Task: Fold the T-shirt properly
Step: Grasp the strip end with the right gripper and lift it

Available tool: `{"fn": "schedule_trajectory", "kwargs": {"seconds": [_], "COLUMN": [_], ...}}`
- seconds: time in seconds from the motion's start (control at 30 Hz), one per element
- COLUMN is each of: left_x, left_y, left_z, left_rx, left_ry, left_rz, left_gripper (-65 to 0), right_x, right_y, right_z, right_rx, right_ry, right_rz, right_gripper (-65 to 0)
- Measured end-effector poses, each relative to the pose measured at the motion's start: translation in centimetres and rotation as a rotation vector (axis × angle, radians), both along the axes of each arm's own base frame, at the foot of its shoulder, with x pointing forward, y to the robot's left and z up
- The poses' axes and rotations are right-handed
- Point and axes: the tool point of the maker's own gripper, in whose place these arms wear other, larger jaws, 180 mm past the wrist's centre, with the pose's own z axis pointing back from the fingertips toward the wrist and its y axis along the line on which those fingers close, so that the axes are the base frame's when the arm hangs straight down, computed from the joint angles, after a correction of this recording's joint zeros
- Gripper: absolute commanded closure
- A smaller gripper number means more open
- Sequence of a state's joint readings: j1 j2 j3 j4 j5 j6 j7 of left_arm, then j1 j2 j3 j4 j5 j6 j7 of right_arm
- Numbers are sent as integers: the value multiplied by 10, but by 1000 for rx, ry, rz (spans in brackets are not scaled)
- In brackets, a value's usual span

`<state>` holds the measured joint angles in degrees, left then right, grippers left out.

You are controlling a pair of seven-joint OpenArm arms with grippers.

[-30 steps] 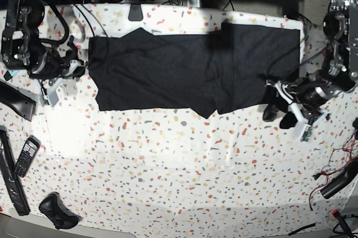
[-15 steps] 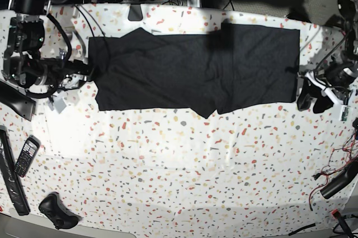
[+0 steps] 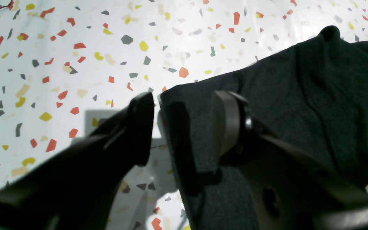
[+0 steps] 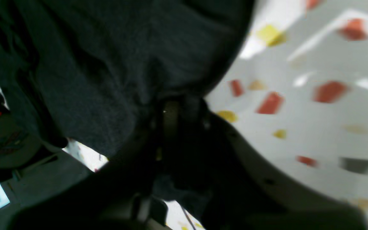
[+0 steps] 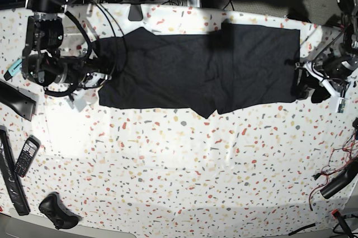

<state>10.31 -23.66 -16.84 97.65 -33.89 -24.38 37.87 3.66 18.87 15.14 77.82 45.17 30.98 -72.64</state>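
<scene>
At the near edge of the base view, a small phone point(image 5: 26, 157) and a dark controller point(image 5: 56, 211) lie on the speckled terrazzo-patterned table point(image 5: 179, 182), well apart from the work. Farther back, the black T-shirt point(image 5: 196, 70) is spread flat across the far half of the table, plain side up, no print showing. Its long axis runs side to side across the view; which end is collar and which is hem cannot be told from these pictures.

At the shirt's right-hand edge in the base view, the left gripper point(image 3: 184, 127) is seen with its jaws apart, one finger over bare table just beside the cloth corner and the other over the fabric. Nothing is pinched yet. At the opposite edge, the right gripper point(image 4: 174, 127) is pressed into dark fabric; the wrist picture is blurred, but its jaws are closing on the cloth.

The step in hand appears to be taking hold of the left-hand end with the right gripper. It would be done well if the lower finger were slid under the corner so all layers are caught, and that end then lifted evenly to keep the fold square.
</scene>
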Motion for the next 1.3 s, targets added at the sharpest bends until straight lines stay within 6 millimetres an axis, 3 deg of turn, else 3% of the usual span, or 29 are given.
{"fn": "schedule_trajectory", "kwargs": {"seconds": [0.2, 0.33, 0.53, 0.63, 0.93, 1.3], "left_x": [-10, -21, -33, -36, -36, -40], "left_y": [3, 8, 7, 8, 8, 8], "left_z": [-10, -21, -30, -33, -33, -37], "left_rx": [27, 70, 65, 65, 65, 70], "left_ry": [31, 59, 87, 98, 99, 121], "left_rz": [1, 4, 4, 5, 5, 4], "left_gripper": [-279, -279, -279, -279, -279, -279], "right_x": [7, 8, 19, 25, 21, -7], "right_y": [-7, -26, -77, -76, 16, 159], "right_z": [0, 3, 35, 53, 115, 121], "right_rx": [-57, -117, -218, -230, -76, 212], "right_ry": [-77, -82, -164, -219, -468, -482], "right_rz": [46, 46, -21, -17, 118, 294], "right_gripper": [0, 0, 0, 0, 0, 0]}}
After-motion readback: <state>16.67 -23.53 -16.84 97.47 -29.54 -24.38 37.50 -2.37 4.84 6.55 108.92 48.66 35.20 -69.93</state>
